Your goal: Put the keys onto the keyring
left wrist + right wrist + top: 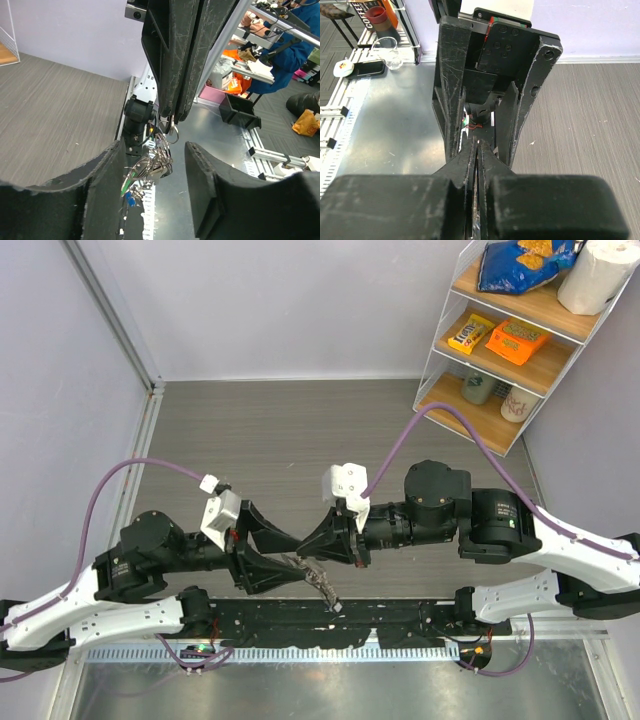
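Grey tabletop (300,430) lies under both arms. On my left wrist view, the left gripper (155,146) gapes wide, holding nothing. The keys (156,165) dangle just ahead of it. Beyond them, my right gripper (170,116) is clamped tight on the keyring (172,131) that carries them.

From above I can't tell the keys (320,585) apart: they are just a tiny silvery clump. In the left wrist view the keyring (171,129) is half buried between the right gripper's (173,116) closed tips. In the right wrist view its own fingers cover the pinch point.
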`<state>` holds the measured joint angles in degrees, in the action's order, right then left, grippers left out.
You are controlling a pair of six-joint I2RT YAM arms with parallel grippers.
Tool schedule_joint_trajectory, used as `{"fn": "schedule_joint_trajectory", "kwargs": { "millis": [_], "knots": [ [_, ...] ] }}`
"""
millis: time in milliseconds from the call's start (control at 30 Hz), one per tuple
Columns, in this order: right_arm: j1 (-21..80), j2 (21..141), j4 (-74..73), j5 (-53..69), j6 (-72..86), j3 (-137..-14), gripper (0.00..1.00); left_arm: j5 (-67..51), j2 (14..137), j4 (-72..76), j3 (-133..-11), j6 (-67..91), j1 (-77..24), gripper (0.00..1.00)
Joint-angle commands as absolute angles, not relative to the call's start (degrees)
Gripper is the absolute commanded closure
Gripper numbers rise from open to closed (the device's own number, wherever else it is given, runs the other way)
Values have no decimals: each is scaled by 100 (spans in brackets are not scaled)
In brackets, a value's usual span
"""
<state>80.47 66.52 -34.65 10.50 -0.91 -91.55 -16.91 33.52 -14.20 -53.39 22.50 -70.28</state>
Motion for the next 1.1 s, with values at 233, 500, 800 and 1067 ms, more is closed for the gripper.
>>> {"fn": "schedule_joint_trajectory", "kwargs": {
  "millis": [233, 500, 800, 1067],
  "knots": [
    [8060, 6478, -2901, 993, -18, -9176, 95, -1573, 3410, -1380, -5563, 2189, -7031, 63],
    [8060, 6407, -2830, 976, -17, -9044, 95, -1538, 3480, -1406, -5625, 2145, -7031, 79],
    [8060, 6258, -2795, 879, -9, -8956, 95, -1600, 3551, -1450, -5643, 2039, -7031, 100],
    [8060, 5732, -2654, 834, 114, -8526, 95, -1556, 3454, -1521, -5634, 1951, -7031, 100]
  ]
}}
